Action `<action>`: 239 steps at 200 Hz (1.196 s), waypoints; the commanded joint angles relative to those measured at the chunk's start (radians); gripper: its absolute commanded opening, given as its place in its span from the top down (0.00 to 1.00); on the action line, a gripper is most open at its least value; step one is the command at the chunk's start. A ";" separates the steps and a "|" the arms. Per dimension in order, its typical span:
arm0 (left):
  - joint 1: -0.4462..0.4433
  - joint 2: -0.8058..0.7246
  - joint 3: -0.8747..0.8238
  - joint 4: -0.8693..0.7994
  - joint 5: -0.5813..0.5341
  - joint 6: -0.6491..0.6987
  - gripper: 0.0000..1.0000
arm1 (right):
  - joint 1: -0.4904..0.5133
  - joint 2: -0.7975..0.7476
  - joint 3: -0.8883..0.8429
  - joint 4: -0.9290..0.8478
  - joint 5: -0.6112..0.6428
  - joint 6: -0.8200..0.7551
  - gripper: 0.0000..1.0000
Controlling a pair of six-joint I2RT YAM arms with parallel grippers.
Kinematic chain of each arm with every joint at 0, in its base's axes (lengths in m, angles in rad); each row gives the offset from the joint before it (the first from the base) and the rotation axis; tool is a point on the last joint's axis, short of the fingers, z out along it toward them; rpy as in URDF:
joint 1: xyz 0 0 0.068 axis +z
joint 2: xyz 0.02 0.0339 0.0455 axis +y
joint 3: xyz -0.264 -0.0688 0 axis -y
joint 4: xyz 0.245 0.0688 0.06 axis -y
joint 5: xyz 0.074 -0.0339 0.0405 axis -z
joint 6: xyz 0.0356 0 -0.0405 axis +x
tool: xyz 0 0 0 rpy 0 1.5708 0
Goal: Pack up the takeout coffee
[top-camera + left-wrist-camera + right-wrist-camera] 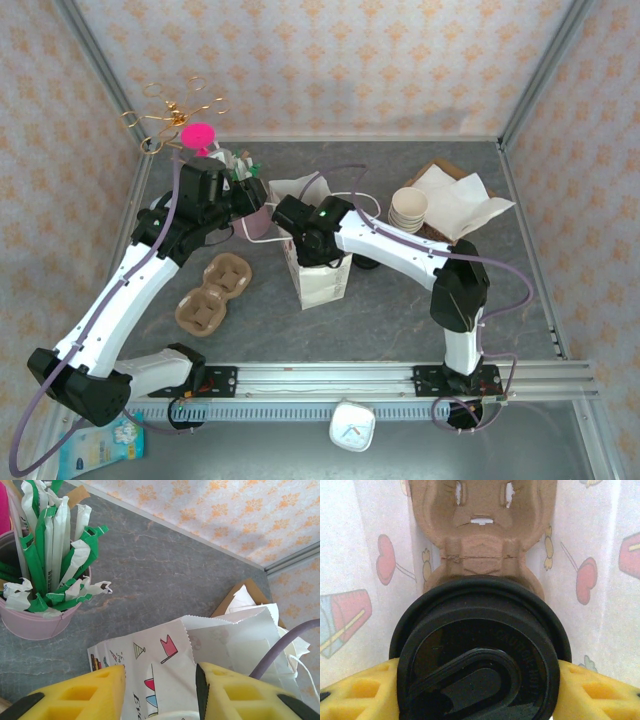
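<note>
Takeout coffee [479, 655], one, inside one bag [350, 555]

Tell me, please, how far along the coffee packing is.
Done: the takeout coffee is lidded and a cardboard carrier is already inside the paper bag. In hand: the right gripper holds it inside the bag, near the carrier. Left: seat it and let go.

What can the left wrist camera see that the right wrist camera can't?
Left wrist, not right wrist: a pink bucket stuffed with green-and-white wrapped sticks, the grey table and the patterned wall. Right wrist, not left wrist: the takeout coffee, black lid up, held by the right tool, with a brown cup tray behind it. Both: the printed paper bag.
</note>
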 commanded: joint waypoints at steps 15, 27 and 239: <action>0.006 -0.014 -0.005 -0.024 0.013 0.000 0.56 | -0.001 0.011 -0.025 -0.022 -0.023 -0.007 0.49; 0.007 -0.014 -0.005 -0.024 0.014 -0.001 0.55 | -0.001 0.004 -0.046 -0.007 -0.028 -0.005 0.49; 0.007 -0.013 -0.008 -0.034 0.034 0.019 0.50 | 0.006 0.012 -0.014 -0.001 -0.024 0.001 0.49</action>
